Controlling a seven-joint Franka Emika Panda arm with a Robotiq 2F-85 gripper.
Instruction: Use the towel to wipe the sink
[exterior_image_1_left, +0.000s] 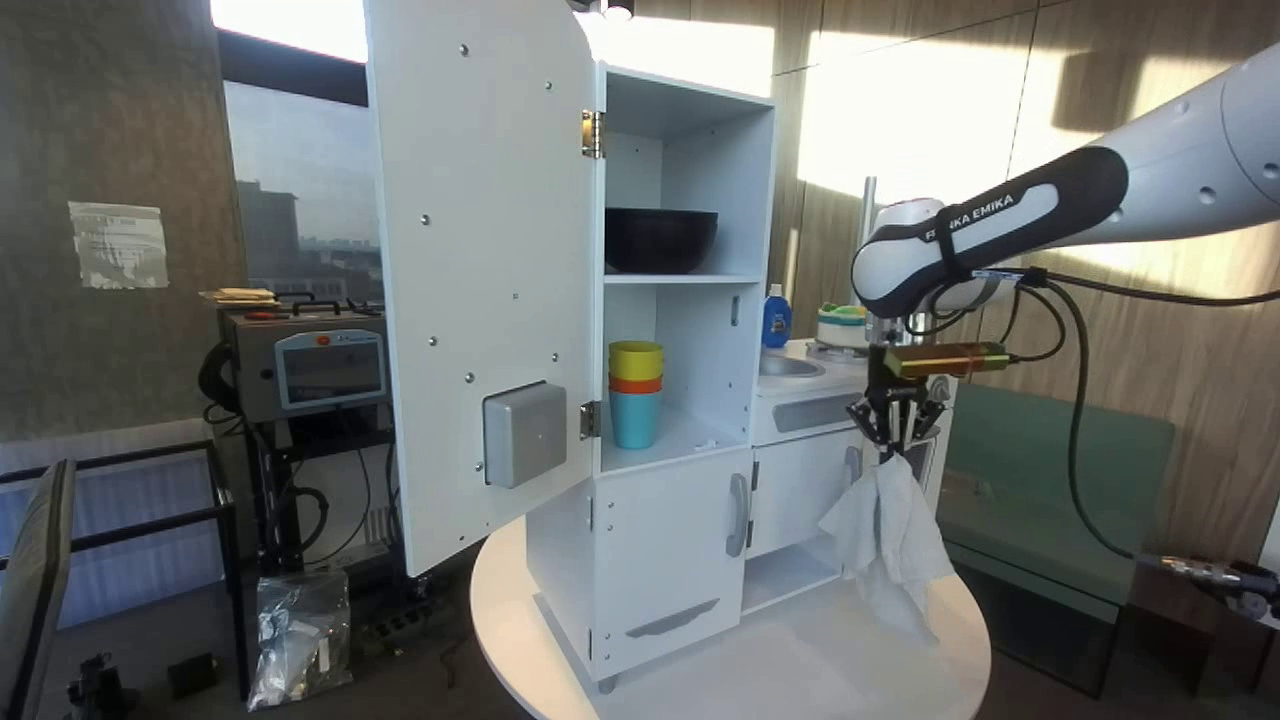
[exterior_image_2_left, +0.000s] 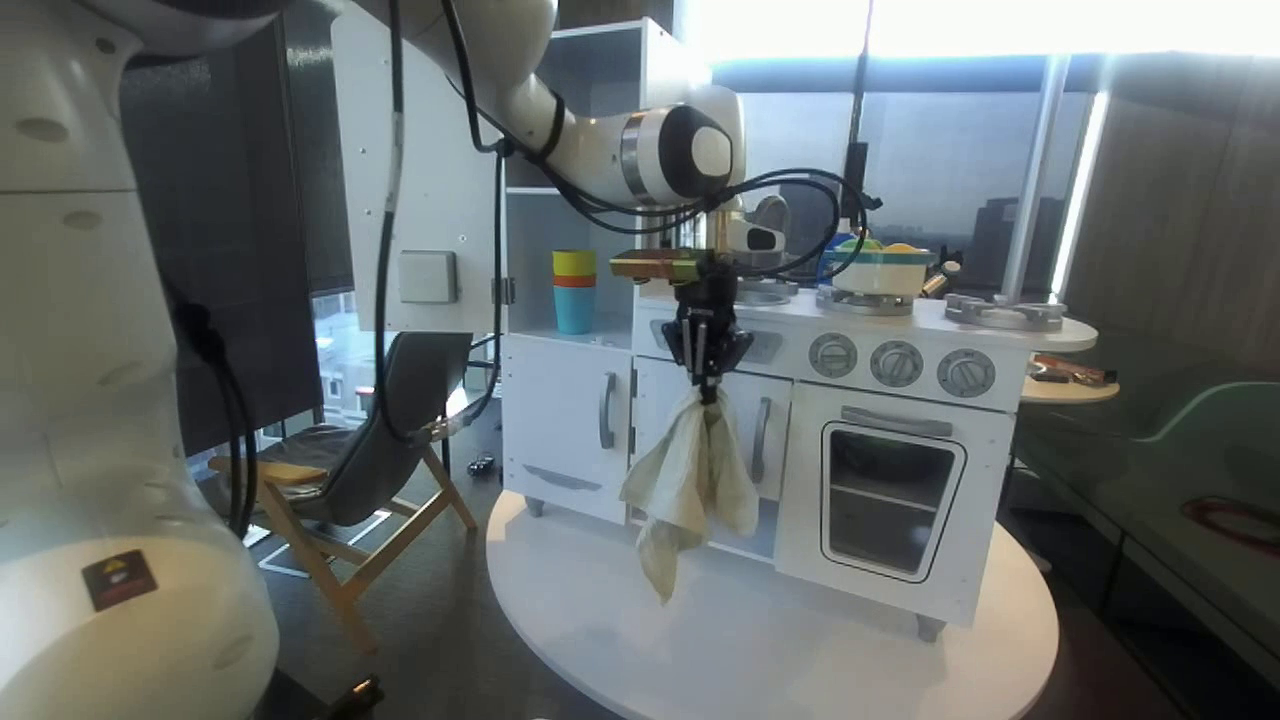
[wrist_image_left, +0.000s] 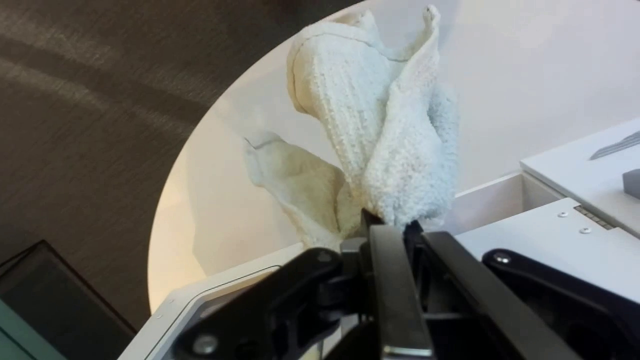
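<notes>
At the right of the frame in an exterior view, the gripper (exterior_image_1_left: 889, 454) pinches the towel (exterior_image_1_left: 893, 550) by one gathered spot, probably so the loose folds below can drag over the sink (exterior_image_1_left: 790, 367), higher and further left. The towel hangs before the play kitchen (exterior_image_1_left: 680, 540), white, soft-looking, creased, with a stitched hem and unevenly drooping corners

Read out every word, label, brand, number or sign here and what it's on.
"F…NKA EMIKA", on the robot arm; a strap covers part.
Triangle sign, on the label at the robot's base; wording too small.
Blue bottle, screen, gripper: any lettering too small to read.
</notes>
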